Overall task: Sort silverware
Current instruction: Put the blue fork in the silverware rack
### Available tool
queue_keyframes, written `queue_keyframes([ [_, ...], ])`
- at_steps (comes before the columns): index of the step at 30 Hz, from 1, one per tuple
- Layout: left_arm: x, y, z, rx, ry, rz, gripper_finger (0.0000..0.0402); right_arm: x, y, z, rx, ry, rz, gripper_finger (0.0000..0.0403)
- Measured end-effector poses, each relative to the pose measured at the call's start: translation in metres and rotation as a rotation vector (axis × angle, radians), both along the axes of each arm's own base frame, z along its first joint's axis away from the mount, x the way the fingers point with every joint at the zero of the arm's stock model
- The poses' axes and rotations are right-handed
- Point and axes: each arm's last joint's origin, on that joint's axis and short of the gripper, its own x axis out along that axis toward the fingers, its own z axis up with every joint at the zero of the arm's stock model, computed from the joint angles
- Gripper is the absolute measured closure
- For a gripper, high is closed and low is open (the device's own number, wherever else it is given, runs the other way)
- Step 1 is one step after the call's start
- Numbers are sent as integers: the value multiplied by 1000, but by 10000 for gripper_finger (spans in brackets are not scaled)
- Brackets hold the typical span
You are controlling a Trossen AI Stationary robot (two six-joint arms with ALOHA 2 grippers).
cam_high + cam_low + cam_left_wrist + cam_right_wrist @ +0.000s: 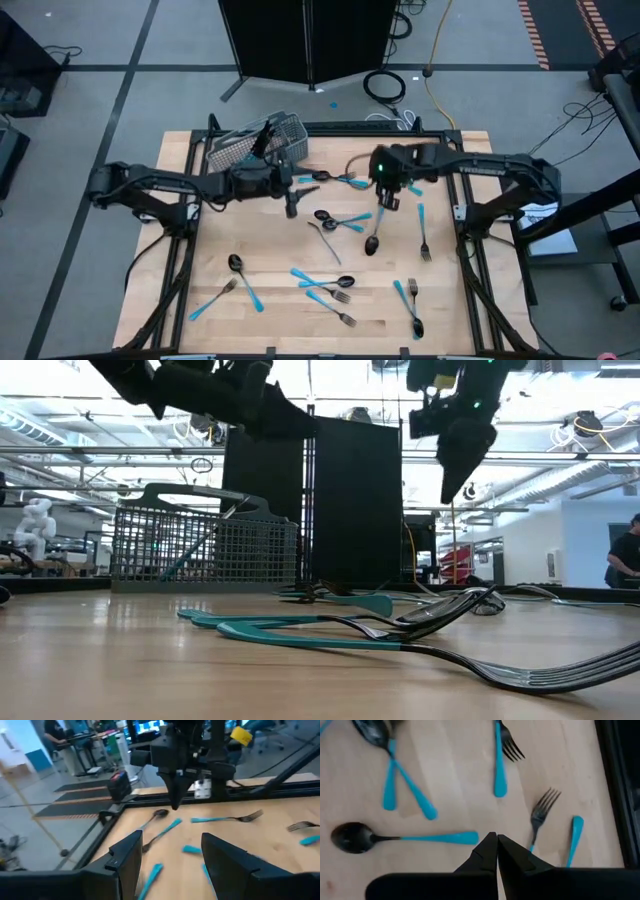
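High view. Wooden worktop (pixel 270 320) inside a dark frame. Silverware (pixel 335 222), dark heads and light-blue handles, lies loose from the centre out to five and seven o'clock; one fork (pixel 423 232) sits alone at three o'clock. A wire basket (pixel 250 145), the likely destination, is at eleven o'clock against the far rail. Left claw (pixel 291 205) hangs just left of centre, between the basket and the centre cluster. Right claw (pixel 385 200) hangs just right of centre above a spoon (pixel 373 238), probably poised to pick.

Low view. The basket (pixel 205 545) stands upright at nine o'clock. Forks and handles (pixel 420 628) lie flat in the foreground. Right claw (pixel 455 490) is at one o'clock, well clear of the wood, tips pinched to a point.

Left wrist view. Left claw (pixel 170 865): fingers (pixel 127 857) part open, nothing between them. The right arm's claw (pixel 175 805) hangs ahead. A fork (pixel 227 818) lies near the far rail.

Right wrist view. Right claw (pixel 496 845): tips closed together, holding nothing. Below lie a spoon (pixel 400 838), crossed handles (pixel 402 787) and two forks (pixel 540 812).

Room. Bare wood lies between pieces, enough for a straight descent. Overlapping handles at centre would likely need separating. Pieces at three o'clock lie near the frame rail.
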Motion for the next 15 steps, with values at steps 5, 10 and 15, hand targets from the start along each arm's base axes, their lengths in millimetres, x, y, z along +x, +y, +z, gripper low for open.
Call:
queue_keyframes([
  [5, -13, 13, 2, 11, 78, 48, 201, -10, -28, -6, 9, 42, -26, 399],
  [10, -21, 19, -11, -18, 227, 73, 201, -18, -46, -14, -8, 52, -34, 399],
  [15, -21, 26, -21, -7, 276, 96, 201, -20, -67, -14, -53, -28, -101, 392],
])
